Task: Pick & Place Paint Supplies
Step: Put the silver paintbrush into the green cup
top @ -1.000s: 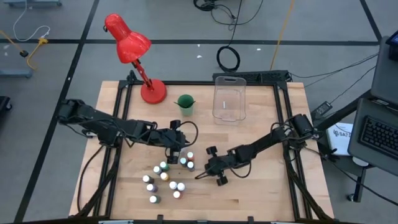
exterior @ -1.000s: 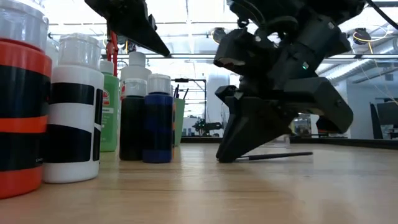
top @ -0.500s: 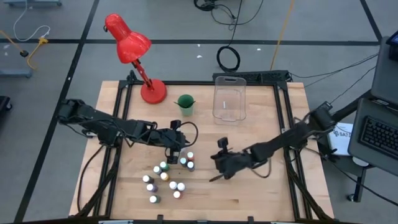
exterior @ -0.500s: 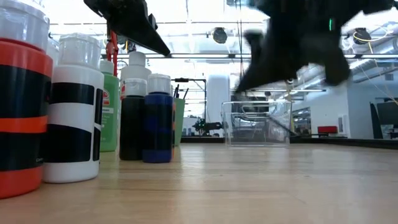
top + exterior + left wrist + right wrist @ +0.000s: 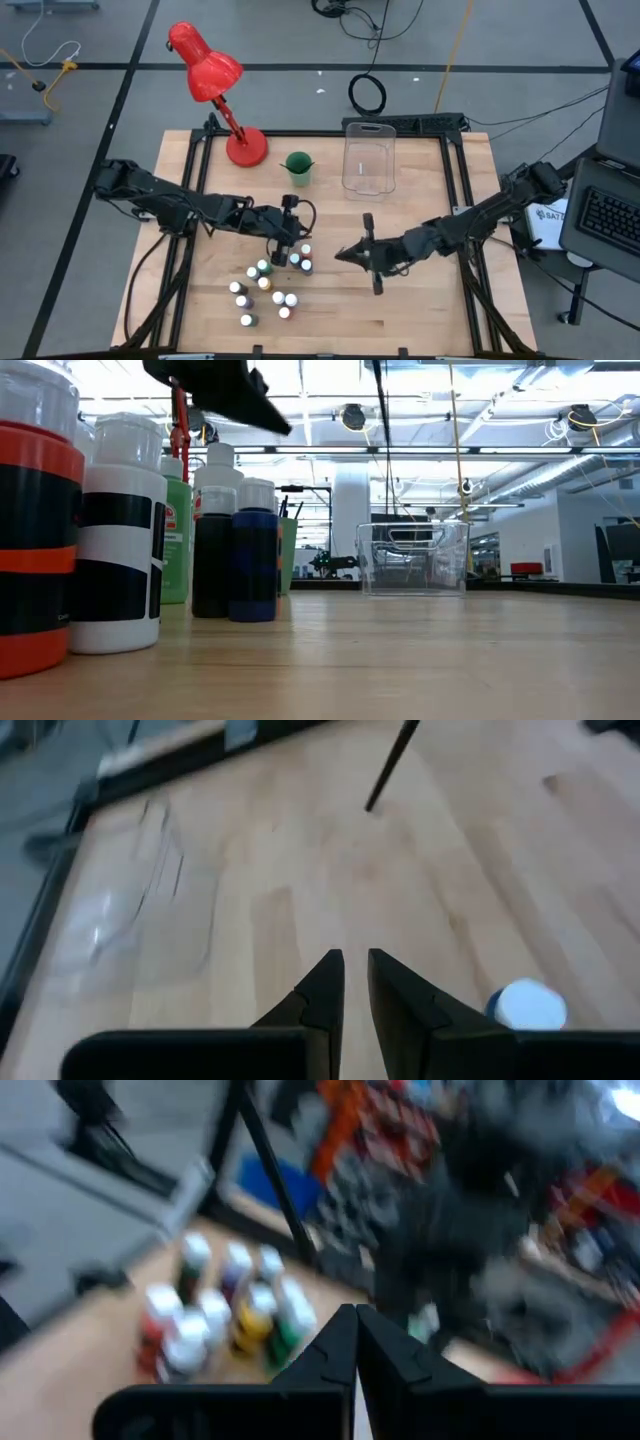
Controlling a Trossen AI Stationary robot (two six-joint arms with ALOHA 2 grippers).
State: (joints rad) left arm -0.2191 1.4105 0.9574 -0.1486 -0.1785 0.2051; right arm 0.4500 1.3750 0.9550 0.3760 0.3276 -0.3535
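Pinching the brush [image 5: 380,400] in the shut right claw [image 5: 345,256], with its shaft near upright over the bench [image 5: 420,310], well apart from the green cup [image 5: 297,168], frontward and binward of it.

The right pincer [image 5: 345,254] is now up off the counter [image 5: 420,310], squeezed on a thin brush [image 5: 381,405] it has lifted.

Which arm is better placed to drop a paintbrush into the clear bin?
Right: the right gripper, shut on a paintbrush, hangs nearer the clear bin; the left gripper is empty over the paint bottles.
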